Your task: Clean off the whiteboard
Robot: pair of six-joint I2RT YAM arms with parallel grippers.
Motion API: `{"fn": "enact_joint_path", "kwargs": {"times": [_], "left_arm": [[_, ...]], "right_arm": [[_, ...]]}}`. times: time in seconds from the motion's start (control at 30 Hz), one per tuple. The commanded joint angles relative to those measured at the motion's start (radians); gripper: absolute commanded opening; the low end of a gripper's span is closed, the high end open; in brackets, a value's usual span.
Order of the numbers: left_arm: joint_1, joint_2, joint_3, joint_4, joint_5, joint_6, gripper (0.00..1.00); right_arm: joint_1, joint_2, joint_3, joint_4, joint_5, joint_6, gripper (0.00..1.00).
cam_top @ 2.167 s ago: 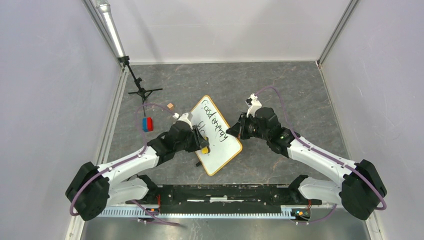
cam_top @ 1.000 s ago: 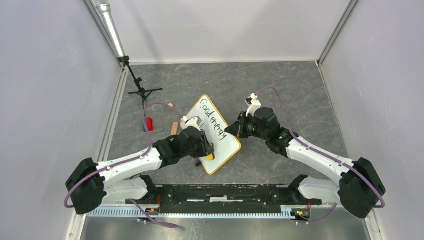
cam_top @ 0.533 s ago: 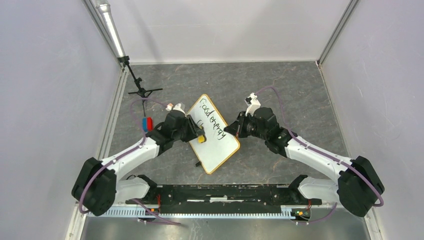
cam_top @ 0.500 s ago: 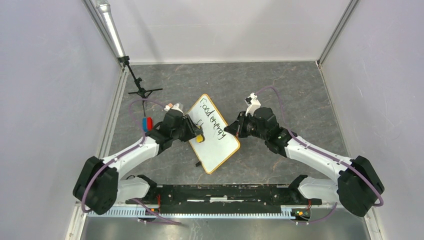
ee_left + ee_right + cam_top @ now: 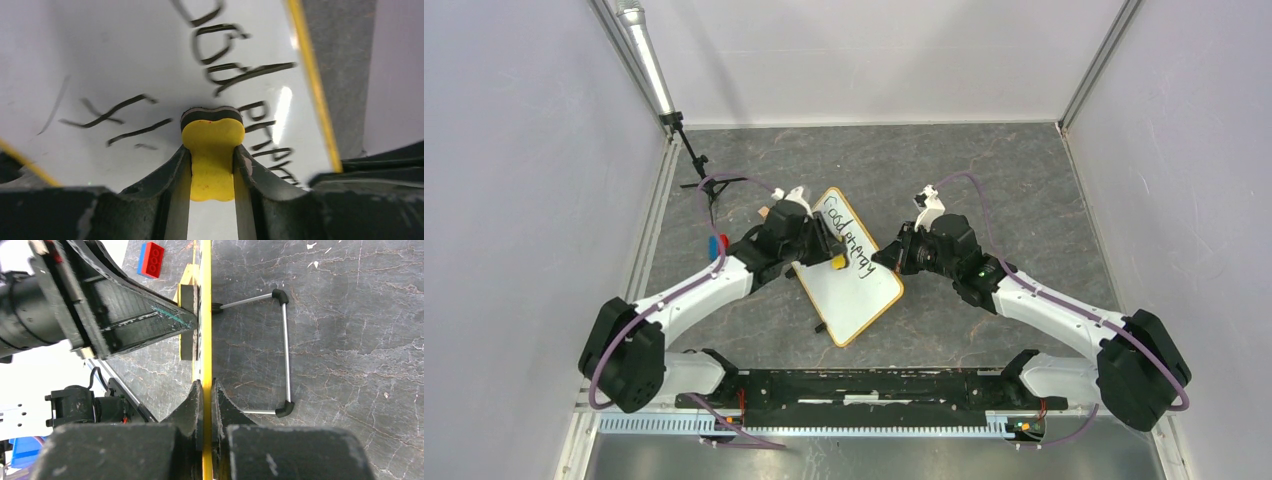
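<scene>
The whiteboard (image 5: 856, 290) stands tilted on the table, its orange frame edge-on in the right wrist view (image 5: 206, 315). Black handwriting runs along its far half (image 5: 235, 75). My left gripper (image 5: 830, 256) is shut on a yellow eraser (image 5: 837, 262) with a black felt face, which presses against the board among the written strokes (image 5: 212, 132). My right gripper (image 5: 886, 262) is shut on the whiteboard's right edge, its jaws clamped on the frame (image 5: 206, 386). The eraser (image 5: 187, 320) also shows against the board's face in the right wrist view.
A red and blue brick (image 5: 717, 244) and a small wooden block (image 5: 766, 212) lie left of the board. A black tripod (image 5: 707, 180) stands at the back left. The board's wire stand (image 5: 284, 350) rests on the table behind it. Walls enclose three sides.
My left gripper has swept the eraser from the board's near end up toward its far end, into the writing. The right gripper has kept its hold on the edge.
</scene>
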Motion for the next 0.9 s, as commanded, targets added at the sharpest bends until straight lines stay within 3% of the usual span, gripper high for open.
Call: {"fn": "enact_joint_path", "kwargs": {"times": [0.0, 0.13, 0.43, 0.6, 0.87], "left_arm": [[-0.03, 0.073, 0.113, 0.037, 0.069, 0.025, 0.24], [0.026, 0.11, 0.092, 0.063, 0.123, 0.004, 0.24], [0.295, 0.124, -0.182, 0.158, 0.207, 0.023, 0.21], [0.277, 0.071, -0.182, 0.142, 0.189, 0.017, 0.21], [0.088, 0.122, 0.097, 0.052, 0.139, 0.024, 0.22]], "right_arm": [[0.031, 0.027, 0.012, 0.008, -0.05, 0.005, 0.0], [0.031, 0.02, 0.011, -0.004, -0.037, 0.003, 0.0], [0.031, 0.03, 0.013, 0.002, -0.046, 0.0, 0.0], [0.031, 0.028, 0.013, 0.002, -0.044, -0.001, 0.0], [0.033, 0.031, 0.015, 0.005, -0.042, 0.005, 0.0]]}}
